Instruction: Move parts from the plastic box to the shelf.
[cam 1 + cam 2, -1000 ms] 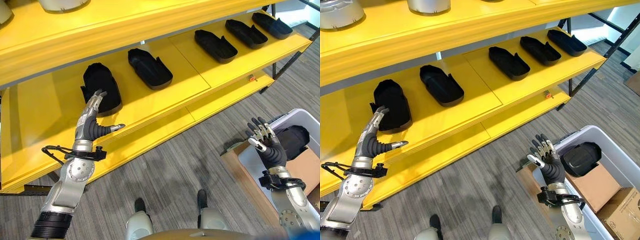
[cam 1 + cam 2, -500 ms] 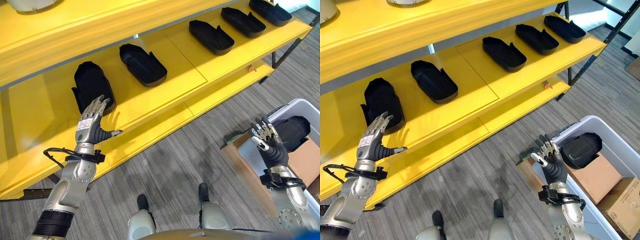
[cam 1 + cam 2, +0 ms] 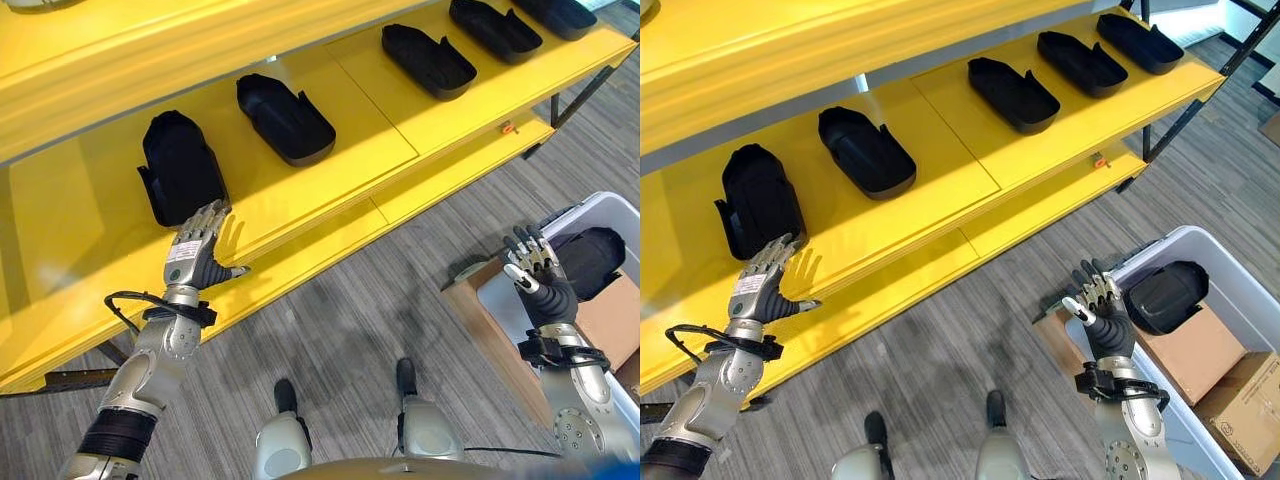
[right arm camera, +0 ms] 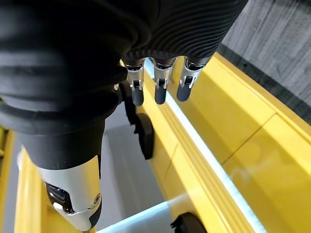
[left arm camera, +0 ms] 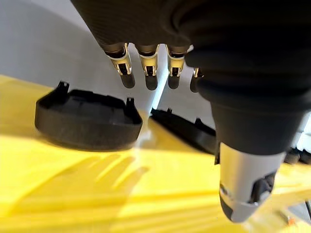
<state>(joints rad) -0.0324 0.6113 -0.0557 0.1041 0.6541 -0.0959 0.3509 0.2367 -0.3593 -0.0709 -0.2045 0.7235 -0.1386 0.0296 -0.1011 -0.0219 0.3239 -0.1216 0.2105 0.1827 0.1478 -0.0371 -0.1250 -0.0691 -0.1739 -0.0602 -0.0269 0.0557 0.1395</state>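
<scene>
Left eye view: left hand (image 3: 198,252) spread flat and empty, just off the front edge of the yellow shelf (image 3: 330,195), right below the nearest black part (image 3: 180,166) at the shelf's left end. Four more parts in a row along the shelf toward its right end, the three rightmost close together. Right hand (image 3: 536,281) raised and empty, fingers straight, beside the near corner of the plastic box (image 3: 610,215), with one black part in the box (image 3: 590,262) just past the fingertips and a cardboard box (image 3: 618,318) next to it.

Right eye view: same layout; that last part (image 3: 1164,296) sits against the box's far wall, cardboard crowding its near side.

Left wrist view: fingers (image 5: 149,72) hanging straight over the shelf board, gripping nothing, the nearest part apart from them.

Right wrist view: fingers (image 4: 158,82) straight, nothing in the palm.

Risks, judged from here: a sideways swing of the left arm could clip the nearest part and shove it toward the shelf's back. Reaching in blind with the right could catch the box rim or the cardboard, tipping or dragging the box. Smooth curved shell, likely slippery, so a shallow pinch could drop it on the floor
</scene>
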